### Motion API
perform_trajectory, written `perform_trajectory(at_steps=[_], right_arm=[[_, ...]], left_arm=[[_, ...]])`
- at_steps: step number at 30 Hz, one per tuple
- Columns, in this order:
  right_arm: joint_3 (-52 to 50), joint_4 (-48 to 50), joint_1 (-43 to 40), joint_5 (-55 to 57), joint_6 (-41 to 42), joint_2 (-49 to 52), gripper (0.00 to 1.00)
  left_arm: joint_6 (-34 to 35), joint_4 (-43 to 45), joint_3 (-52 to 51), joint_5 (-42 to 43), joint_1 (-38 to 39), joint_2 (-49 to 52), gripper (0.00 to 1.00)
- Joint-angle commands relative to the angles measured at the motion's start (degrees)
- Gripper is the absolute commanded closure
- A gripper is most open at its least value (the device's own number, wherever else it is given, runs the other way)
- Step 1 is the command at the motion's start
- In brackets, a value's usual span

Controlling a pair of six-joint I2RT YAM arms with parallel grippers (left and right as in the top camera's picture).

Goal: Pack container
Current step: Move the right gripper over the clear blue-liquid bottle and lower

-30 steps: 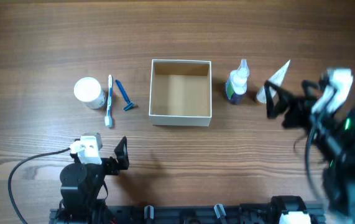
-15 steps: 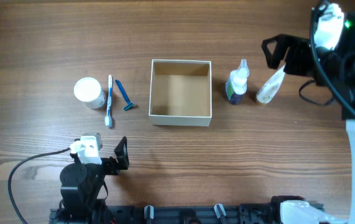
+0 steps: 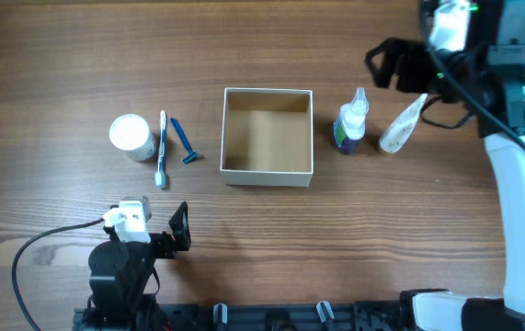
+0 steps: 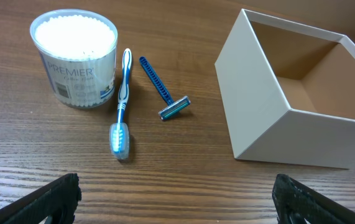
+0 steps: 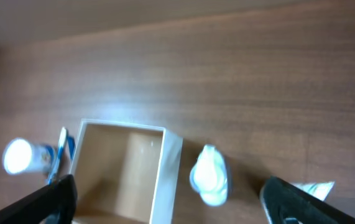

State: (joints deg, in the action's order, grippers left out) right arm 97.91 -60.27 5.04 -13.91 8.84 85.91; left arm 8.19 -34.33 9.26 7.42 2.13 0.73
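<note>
The container (image 3: 267,177), a square white box with a tan inside, stands mid-table with nothing in it. It also shows in the left wrist view (image 4: 270,118) and the right wrist view (image 5: 166,168). Left of it lie a blue razor (image 3: 185,141), a blue-white toothbrush (image 3: 162,147) and a round white jar (image 3: 131,136). Right of it stand a spray bottle (image 3: 351,122) and a white tube (image 3: 402,124). My right gripper (image 3: 383,64) hovers open and empty, high above the table behind the bottle and tube. My left gripper (image 3: 179,230) rests open near the front edge.
The left wrist view shows the jar (image 4: 74,59), the toothbrush (image 4: 122,106) and the razor (image 4: 165,96) ahead of the open fingers (image 4: 177,208). The right wrist view looks down, blurred, on the spray bottle (image 5: 209,175) and the tube (image 5: 311,186).
My right arm has swung from the front right of the table toward the back, then left, to above and behind the tube and bottle. The left arm and all objects are still.
</note>
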Motion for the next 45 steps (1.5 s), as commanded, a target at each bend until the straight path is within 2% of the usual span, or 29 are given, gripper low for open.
perform_trajectory(at_steps=[1,10,15,21,25,33,35,37,40,42,45], right_arm=[[1.29,-2.43,4.39,9.55,-0.04,3.1,0.0],[1.03,-5.33,6.21,12.63,6.08,13.57,0.0],[0.98,-6.08,6.47,11.34,6.36,19.26,0.01],[0.96,-7.06,6.69,11.61,6.49,25.35,0.13],[0.96,-7.13,6.69,13.05,7.87,26.23,0.17],[-0.48,-7.06,6.69,13.07,7.85,26.29,0.18],[-0.85,-6.58,6.69,13.05,7.87,26.29,0.28],[-0.85,-6.4,6.69,13.05,7.85,26.29,0.31],[-0.85,-6.38,6.69,13.05,7.87,26.29,0.4],[-0.85,-6.47,6.69,13.05,7.85,26.29,0.43],[-0.85,-6.99,6.69,13.05,7.82,26.29,0.41]], left_arm=[[-0.46,0.13,-0.26,0.68,-0.33,-0.57,0.0],[-0.46,0.13,-0.26,0.68,-0.33,-0.57,0.0],[-0.46,0.13,-0.26,0.68,-0.33,-0.57,0.0],[-0.46,0.13,-0.26,0.68,-0.33,-0.57,0.0],[-0.46,0.13,-0.26,0.68,-0.33,-0.57,0.0],[-0.46,0.13,-0.26,0.68,-0.33,-0.57,0.0],[-0.46,0.13,-0.26,0.68,-0.33,-0.57,0.0],[-0.46,0.13,-0.26,0.68,-0.33,-0.57,0.0],[-0.46,0.13,-0.26,0.68,-0.33,-0.57,0.0],[-0.46,0.13,-0.26,0.68,-0.33,-0.57,0.0],[-0.46,0.13,-0.26,0.68,-0.33,-0.57,0.0]])
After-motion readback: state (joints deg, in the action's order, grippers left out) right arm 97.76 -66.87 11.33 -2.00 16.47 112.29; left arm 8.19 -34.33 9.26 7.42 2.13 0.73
